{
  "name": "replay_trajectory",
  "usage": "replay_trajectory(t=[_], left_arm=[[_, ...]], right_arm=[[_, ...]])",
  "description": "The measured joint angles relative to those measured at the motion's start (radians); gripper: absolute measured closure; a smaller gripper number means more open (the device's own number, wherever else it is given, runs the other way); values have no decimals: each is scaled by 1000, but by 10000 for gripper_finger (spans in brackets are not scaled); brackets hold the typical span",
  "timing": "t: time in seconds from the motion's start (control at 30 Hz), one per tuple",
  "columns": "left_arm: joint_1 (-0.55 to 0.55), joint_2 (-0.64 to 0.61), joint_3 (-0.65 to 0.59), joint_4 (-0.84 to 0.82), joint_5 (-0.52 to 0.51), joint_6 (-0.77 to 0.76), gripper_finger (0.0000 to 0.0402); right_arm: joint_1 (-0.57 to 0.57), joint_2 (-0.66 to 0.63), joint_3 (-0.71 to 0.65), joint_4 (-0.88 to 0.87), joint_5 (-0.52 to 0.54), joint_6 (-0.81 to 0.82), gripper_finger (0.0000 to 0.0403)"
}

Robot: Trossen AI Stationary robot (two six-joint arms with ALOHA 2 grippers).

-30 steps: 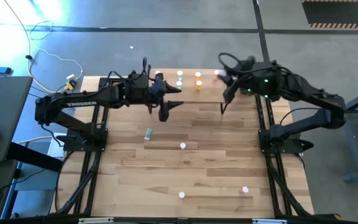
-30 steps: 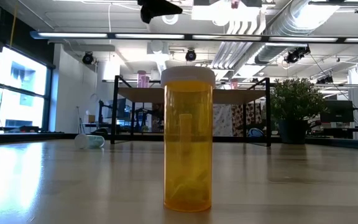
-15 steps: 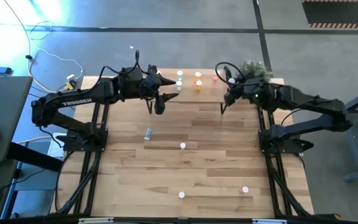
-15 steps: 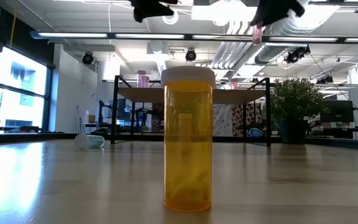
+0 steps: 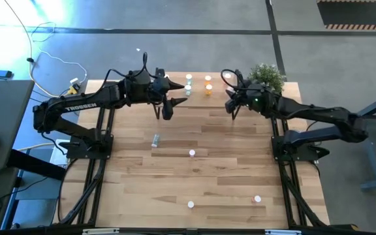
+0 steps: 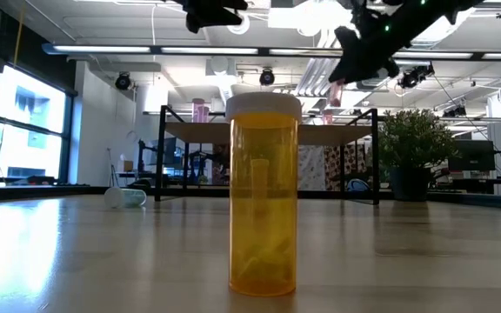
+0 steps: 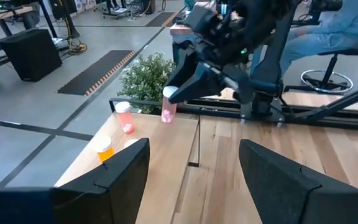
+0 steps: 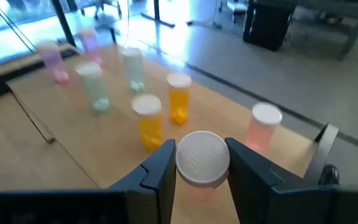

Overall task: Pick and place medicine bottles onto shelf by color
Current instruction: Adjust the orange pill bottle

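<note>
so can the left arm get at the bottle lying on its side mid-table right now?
Probably yes. The left gripper is open and holds nothing, and the tipped bottle lies on bare tabletop on that arm's side. The right gripper, shut on a pink bottle, is up by the shelf.

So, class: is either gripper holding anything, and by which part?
The right gripper holds a pink medicine bottle by its white cap, above the shelf. The left gripper is open and empty.
</note>
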Motion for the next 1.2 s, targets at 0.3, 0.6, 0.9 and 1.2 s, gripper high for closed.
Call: replay_trajectory(t=[0.3,0.6,0.9,1.2], left_arm=[[0,0,0,-6,0,6,163],[0,0,0,-29,0,6,163],[0,0,0,-31,0,6,163],[0,0,0,-31,0,-2,163]], right_arm=[[-86,59,0,53,-139,-78,293],[-98,80,23,19,-173,-121,293],[-123,79,94,-144,-165,-126,293],[-121,119,94,-146,-171,-104,293]])
